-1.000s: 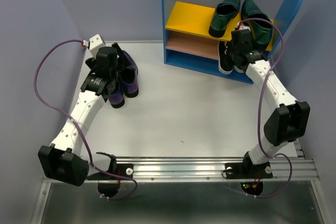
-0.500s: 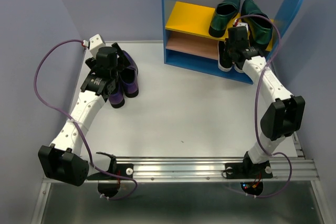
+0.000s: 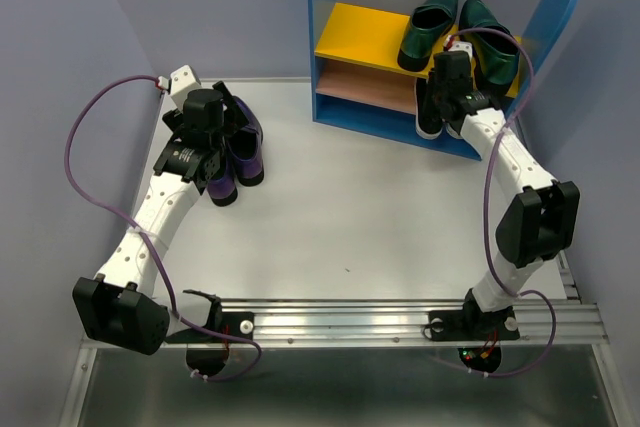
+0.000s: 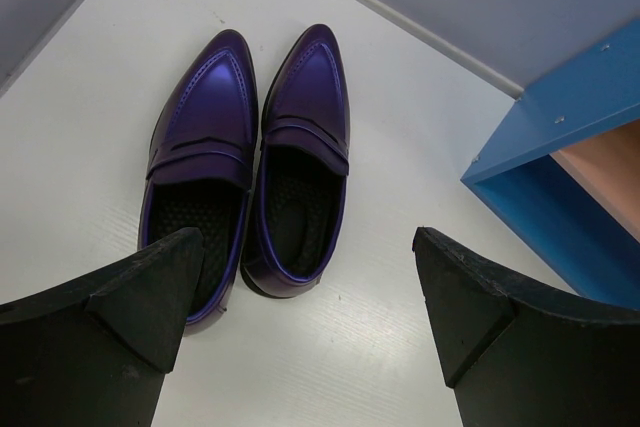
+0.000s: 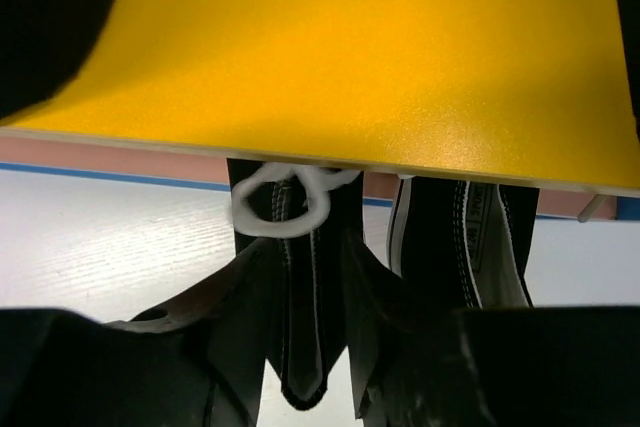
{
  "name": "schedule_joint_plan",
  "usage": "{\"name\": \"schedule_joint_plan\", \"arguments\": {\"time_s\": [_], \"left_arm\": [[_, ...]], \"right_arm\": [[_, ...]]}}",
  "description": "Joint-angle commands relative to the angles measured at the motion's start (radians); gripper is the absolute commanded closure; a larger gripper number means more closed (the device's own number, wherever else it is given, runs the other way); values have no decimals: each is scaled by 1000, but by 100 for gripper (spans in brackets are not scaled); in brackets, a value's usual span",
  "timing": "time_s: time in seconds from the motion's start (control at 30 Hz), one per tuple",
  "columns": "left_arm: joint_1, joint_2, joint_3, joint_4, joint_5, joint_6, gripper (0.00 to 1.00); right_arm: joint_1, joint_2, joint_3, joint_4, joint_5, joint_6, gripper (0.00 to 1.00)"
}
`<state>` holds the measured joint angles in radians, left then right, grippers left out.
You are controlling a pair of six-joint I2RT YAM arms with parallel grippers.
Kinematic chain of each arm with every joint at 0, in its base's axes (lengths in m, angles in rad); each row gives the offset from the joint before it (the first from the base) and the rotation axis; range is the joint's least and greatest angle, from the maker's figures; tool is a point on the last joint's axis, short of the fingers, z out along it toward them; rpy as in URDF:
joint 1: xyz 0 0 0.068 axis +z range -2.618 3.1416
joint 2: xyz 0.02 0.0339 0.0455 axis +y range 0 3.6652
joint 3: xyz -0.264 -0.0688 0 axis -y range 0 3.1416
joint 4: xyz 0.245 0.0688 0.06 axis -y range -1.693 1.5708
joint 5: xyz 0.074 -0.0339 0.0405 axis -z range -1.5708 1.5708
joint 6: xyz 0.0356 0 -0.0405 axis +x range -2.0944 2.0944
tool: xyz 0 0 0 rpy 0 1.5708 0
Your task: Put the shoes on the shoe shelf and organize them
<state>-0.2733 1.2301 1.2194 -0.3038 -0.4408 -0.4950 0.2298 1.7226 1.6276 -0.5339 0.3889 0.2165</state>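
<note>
Pushing deeper into shelf (image 3: 318, 7), right claw (image 5: 303, 257) straddles black sneaker (image 5: 300, 367).

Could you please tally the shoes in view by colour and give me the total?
Green loafers: 2
Black sneakers: 2
Purple shoes: 2
Total: 6

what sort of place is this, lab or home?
Probably a robot lab cell: two arms bolted to a metal rail, plain walls boxing in the table, a small shelf as prop.
</note>
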Motion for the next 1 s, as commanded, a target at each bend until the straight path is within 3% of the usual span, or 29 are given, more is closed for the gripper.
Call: {"name": "schedule_joint_plan", "arguments": {"time_s": [0.0, 0.13, 0.73, 0.87, 0.97], "left_arm": [[3, -1, -1, 25, -12, 12, 2], [3, 2, -3, 20, -13, 12, 2], [-7, 46, -6, 20, -12, 7, 2], [-47, 161, 6, 14, -32, 9, 3], [-84, 262, 40, -15, -105, -20, 12]], "right_arm": [[-6, -18, -12, 104, 15, -6, 56], [-6, -52, -29, 106, -10, 3, 48], [3, -311, -124, 68, -189, 47, 41], [67, -382, -161, 64, -237, 66, 34], [80, -417, -190, 63, -229, 72, 29]]}}
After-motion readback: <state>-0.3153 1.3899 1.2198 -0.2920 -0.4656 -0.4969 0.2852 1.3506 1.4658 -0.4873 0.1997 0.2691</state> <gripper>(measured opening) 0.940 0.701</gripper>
